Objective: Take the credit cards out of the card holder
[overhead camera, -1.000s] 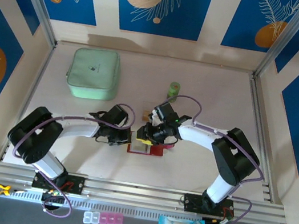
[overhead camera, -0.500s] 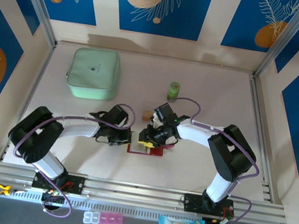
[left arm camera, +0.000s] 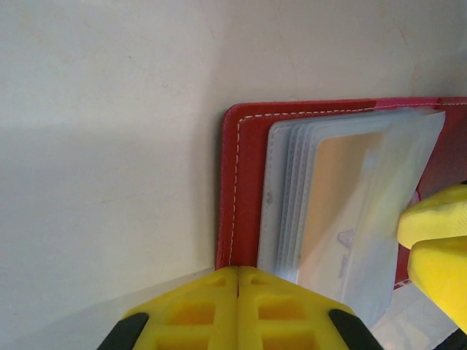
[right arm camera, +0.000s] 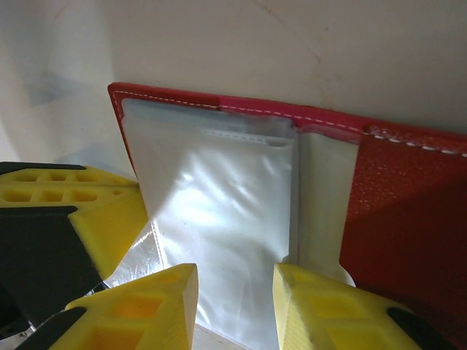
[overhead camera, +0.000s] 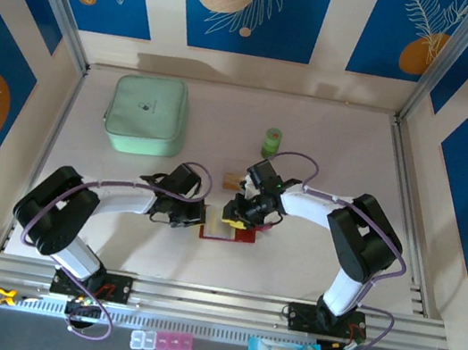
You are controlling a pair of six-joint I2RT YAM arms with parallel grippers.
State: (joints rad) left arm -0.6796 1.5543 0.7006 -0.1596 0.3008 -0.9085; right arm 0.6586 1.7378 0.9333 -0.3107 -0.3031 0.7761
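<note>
The task looks barely begun. An orange card [left arm camera: 343,189] sits inside the clear pockets [right arm camera: 219,197] of the open card holder [left arm camera: 244,182], just ahead of the left gripper [left arm camera: 237,281], whose fingers are pressed together at its edge. The right gripper [right arm camera: 233,292] stands partly spread astride a pocket, with no card between its fingers.

the left arm [overhead camera: 112,199] and right arm [overhead camera: 318,210] are white shells with fat black joints, and thin purple cables [overhead camera: 296,157] loop along them. the left claw [left arm camera: 237,275] and right claw [right arm camera: 235,283] have bright yellow fingers [right arm camera: 168,292] moulded with square pockets.
</note>
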